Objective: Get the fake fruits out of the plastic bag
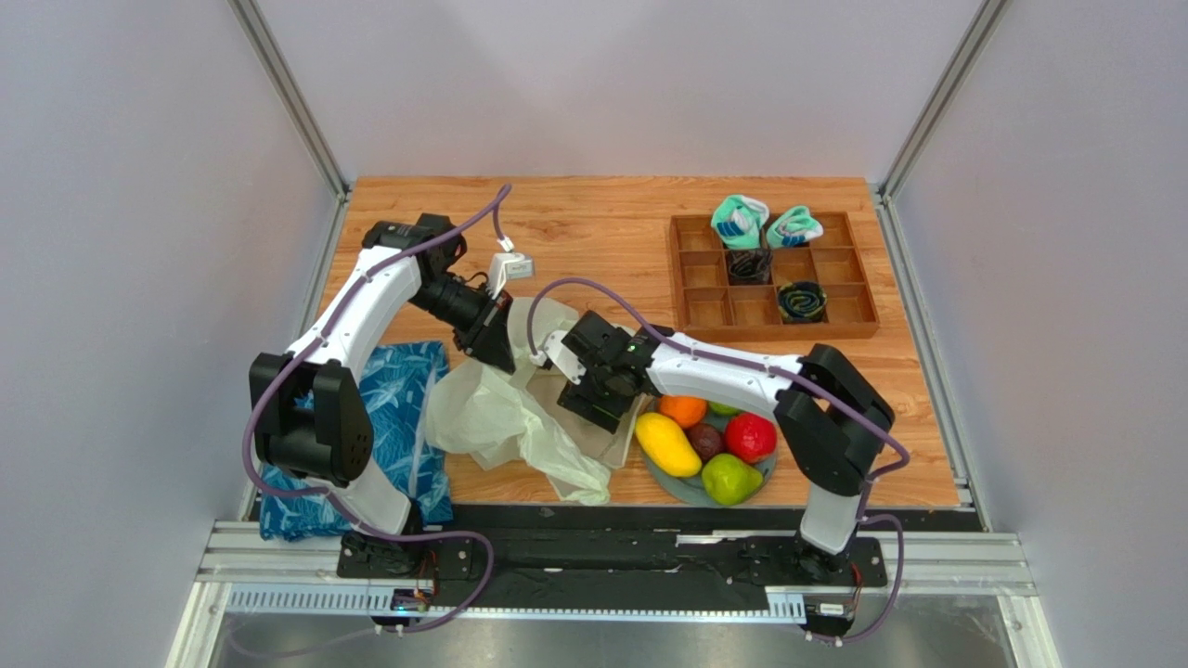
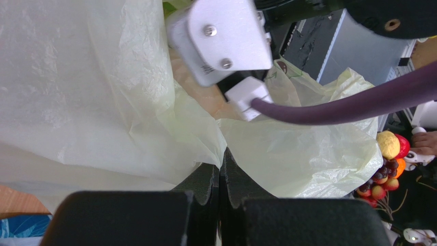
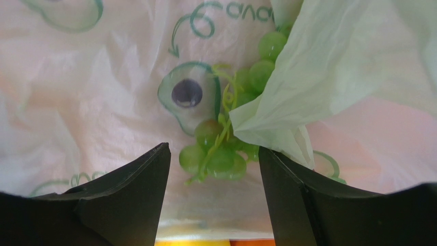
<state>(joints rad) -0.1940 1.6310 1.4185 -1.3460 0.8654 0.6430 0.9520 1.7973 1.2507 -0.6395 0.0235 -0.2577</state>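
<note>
1. Check the left fingers (image 2: 220,187): they are clenched on a fold of the plastic bag (image 2: 102,92). The pinched edge is hidden between them.
2. Check the right fingers (image 3: 128,200): they stand released, one either side of the green grape bunch (image 3: 218,154), grasping nothing.
3. Note that the bunch lies on the bag's printed film. A loose flap covers its right part.
4. Locate the orange (image 1: 682,409), mango (image 1: 667,444), red apple (image 1: 750,436), green apple (image 1: 731,478) and dark fruit (image 1: 704,440) on the plate (image 1: 668,484) beside the bag, on the surface (image 1: 586,223).
5. From above, the right arm hides the bag's mouth.
</note>
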